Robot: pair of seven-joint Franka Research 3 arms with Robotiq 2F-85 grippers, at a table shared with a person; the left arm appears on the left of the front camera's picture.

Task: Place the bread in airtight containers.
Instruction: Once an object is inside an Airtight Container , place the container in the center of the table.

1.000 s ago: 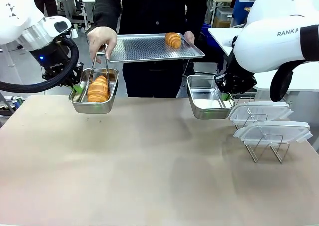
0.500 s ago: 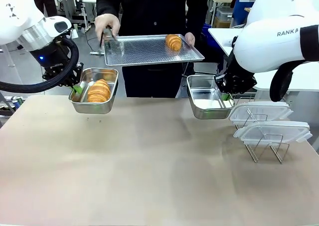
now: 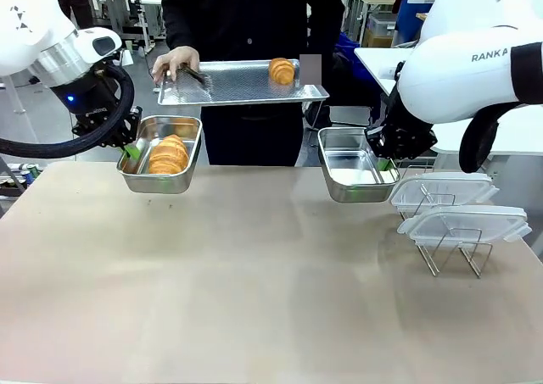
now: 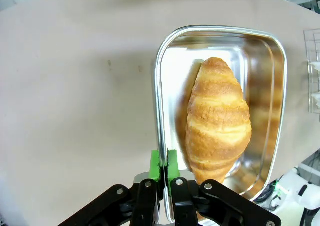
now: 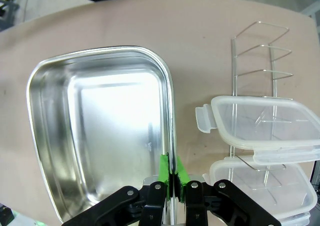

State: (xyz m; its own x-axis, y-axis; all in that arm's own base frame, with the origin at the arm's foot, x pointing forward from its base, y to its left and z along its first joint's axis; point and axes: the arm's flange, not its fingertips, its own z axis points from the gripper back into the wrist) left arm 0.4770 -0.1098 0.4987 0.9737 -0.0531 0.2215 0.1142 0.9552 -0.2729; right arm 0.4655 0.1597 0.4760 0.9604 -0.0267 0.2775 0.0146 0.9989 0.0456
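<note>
Croissant [image 4: 218, 121] lies in left tub [image 3: 157, 183], rim pinched by left gripper [image 4: 163, 167]. Right gripper [image 5: 171, 173] pinches rim of right tub [image 5: 110, 131], empty. 2nd croissant [image 3: 281, 70] on person's perf. tray [image 3: 229, 83]; clear lids [image 3: 464, 225] on wire rack [image 3: 458, 257].

Here's the surface [image 3: 254, 291]: broad, tan and matte, running from the near edge across to the person's side. The left wrist view looks down on the same tan top [image 4: 70, 96], where a small dark speck [image 4: 109, 63] marks it. On the robot's right a wire rack [image 3: 458, 261] stands directly on the surface, its thin metal loops upright. Two clear lids ride on that rack, lying roughly flat. The far lid [image 3: 443, 191] sits just behind the near lid [image 3: 465, 225], their edges overlapping. In the right wrist view, the rack's free loops [image 5: 260, 51] rise beyond the lids, with tan top visible through the wire.
</note>
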